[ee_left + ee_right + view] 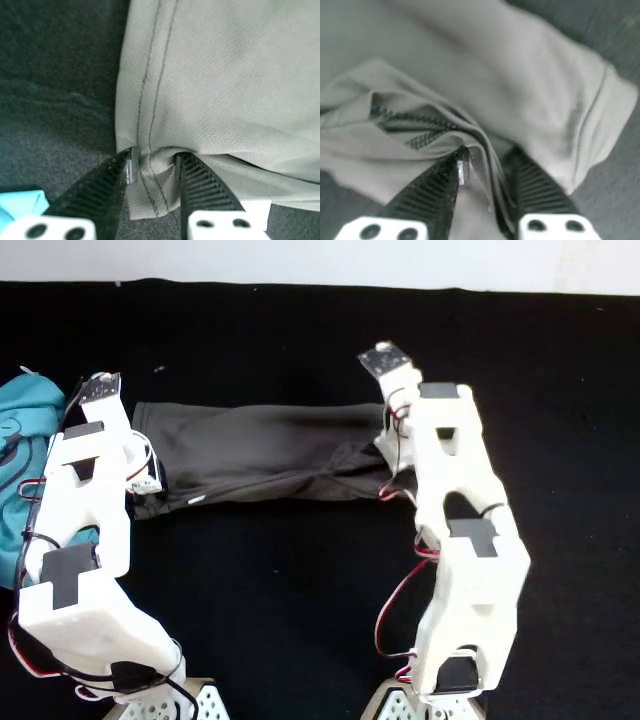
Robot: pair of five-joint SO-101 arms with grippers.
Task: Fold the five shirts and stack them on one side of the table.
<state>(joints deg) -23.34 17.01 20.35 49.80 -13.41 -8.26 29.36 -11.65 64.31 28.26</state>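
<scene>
The grey shirt [260, 450] lay across the worktop's [300, 590] middle. The left fingers [100, 190] were part open around its hem, the right fingers [435, 190] opening at its other end; I judged both should lift together, level, keeping the cloth taut.

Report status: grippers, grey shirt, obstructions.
Left gripper part open around grey shirt hem. Right gripper opening at its opposite end. Shirt lies in a long band across the table. Teal shirt off to the left, not blocking.
</scene>
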